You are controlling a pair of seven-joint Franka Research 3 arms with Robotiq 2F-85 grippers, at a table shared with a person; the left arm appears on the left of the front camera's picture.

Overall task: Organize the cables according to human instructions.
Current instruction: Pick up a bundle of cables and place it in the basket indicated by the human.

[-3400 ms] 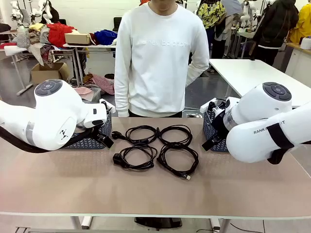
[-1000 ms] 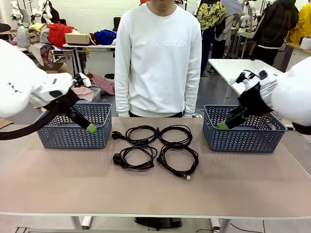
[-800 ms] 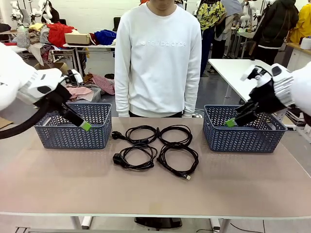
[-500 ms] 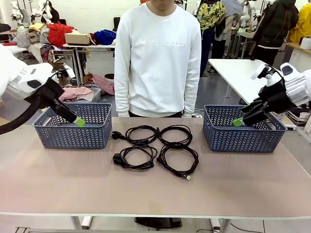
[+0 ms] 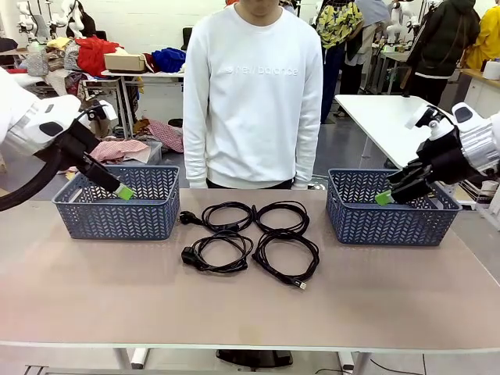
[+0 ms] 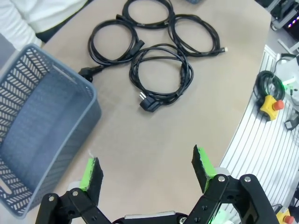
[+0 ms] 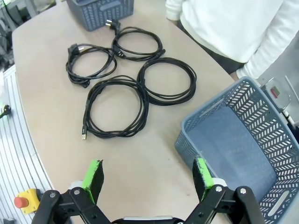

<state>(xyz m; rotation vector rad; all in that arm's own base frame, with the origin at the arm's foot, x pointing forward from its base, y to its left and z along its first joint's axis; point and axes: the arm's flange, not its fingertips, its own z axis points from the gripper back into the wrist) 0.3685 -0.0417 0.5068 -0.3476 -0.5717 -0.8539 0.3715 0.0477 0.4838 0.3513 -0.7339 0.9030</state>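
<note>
The left end effector [image 5: 123, 191], green-padded fingers spread wide and empty, hangs over a blue-grey perforated plastic basket [image 5: 117, 223] at the far left of the tan table [image 5: 234, 312]. Four coiled thin black cables [image 5: 251, 234] lie clustered two-by-two at the table's centre. At the far right, the right end effector [image 5: 383, 198], also spread and empty, hovers over a matching basket [image 5: 391, 226].

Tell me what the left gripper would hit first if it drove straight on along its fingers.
Most likely the bare table, between the left basket and the plug of the nearest cable. The open left gripper points down at that patch, though depth is unclear.
</note>
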